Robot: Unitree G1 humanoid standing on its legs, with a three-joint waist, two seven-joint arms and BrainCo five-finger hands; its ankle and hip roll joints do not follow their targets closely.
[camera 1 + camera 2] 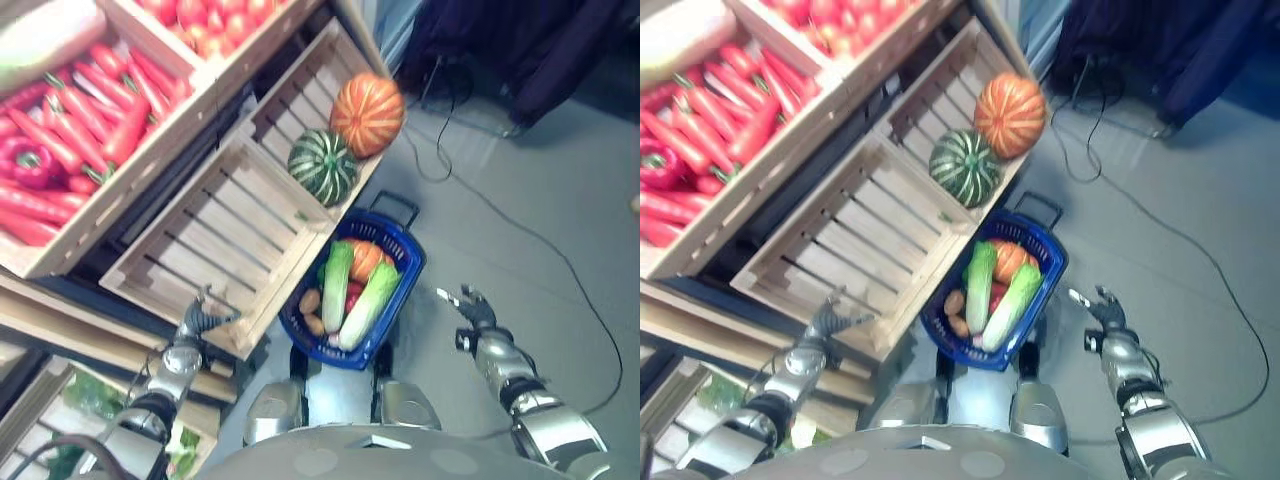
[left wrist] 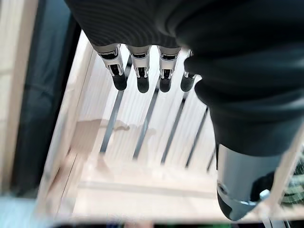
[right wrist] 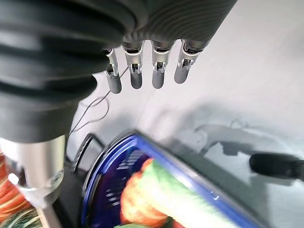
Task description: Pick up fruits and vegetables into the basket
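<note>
Leftmost, the left robot hand (image 1: 203, 322) hovers with fingers apart and empty over an empty wooden crate (image 1: 215, 235). Up and rightward from it, the green striped squash (image 1: 322, 166) and orange pumpkin (image 1: 367, 115) sit, nearer this hand. Below them lies the partly filled blue basket (image 1: 407, 276). Rightmost, the right robot hand (image 1: 470, 304) is spread, empty. Crates at the left edge are cut off.
</note>
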